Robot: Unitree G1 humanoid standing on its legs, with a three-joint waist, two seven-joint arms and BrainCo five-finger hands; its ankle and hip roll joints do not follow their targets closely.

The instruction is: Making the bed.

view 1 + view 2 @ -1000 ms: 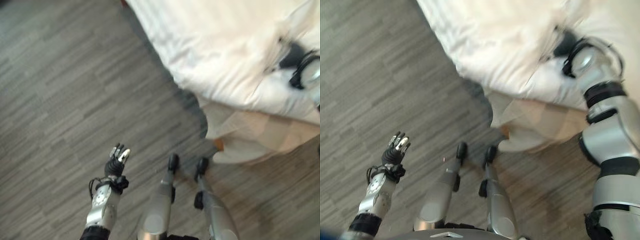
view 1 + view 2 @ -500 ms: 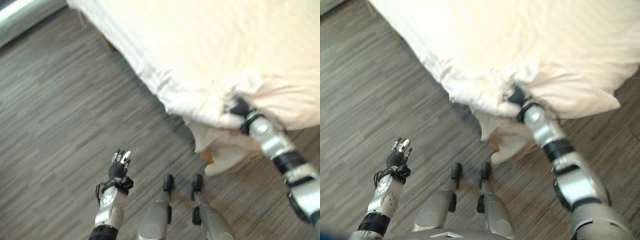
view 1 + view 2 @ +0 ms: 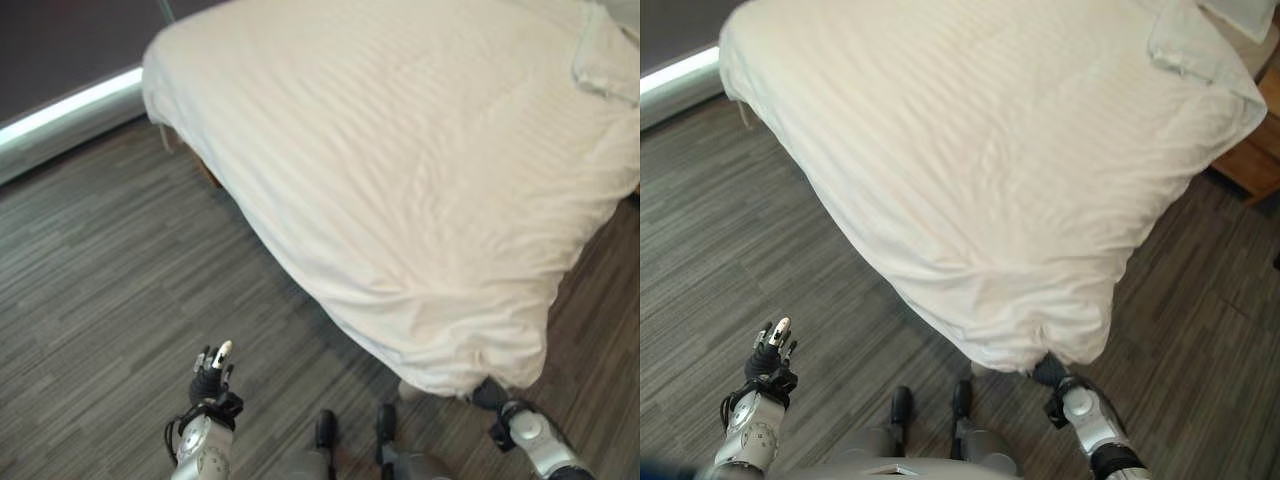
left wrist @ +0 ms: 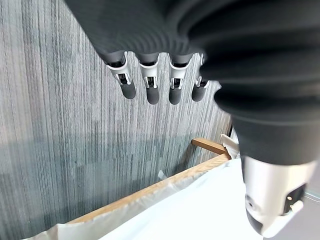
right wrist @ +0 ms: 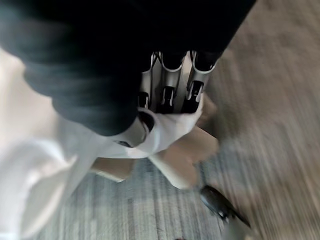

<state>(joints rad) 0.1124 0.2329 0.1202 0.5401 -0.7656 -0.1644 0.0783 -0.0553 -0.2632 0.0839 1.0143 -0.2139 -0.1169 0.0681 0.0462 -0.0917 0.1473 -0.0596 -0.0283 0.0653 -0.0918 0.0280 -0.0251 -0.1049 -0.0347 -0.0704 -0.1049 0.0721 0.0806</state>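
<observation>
Grey wood-plank floor [image 3: 110, 270], pale baseboard strip [image 3: 60, 115] along dark wall [image 3: 60, 40], wooden nightstand [image 3: 1255, 150].

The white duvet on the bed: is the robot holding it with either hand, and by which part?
Yes. The right hand has its fingers curled on the white duvet at its near corner, which hangs off the bed. The left hand is open over the floor, holding nothing.

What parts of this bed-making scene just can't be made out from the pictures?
- Right hand: in the eye views its fingers go under the duvet corner. In its wrist view, fingers curl on white cloth, blurred.
- Bed frame: mostly under the duvet; a wooden strip shows in the left wrist view.
- Pillow: cut off by the edge, eye views.
- Left hand: small in the eye views, over the floor.
</observation>
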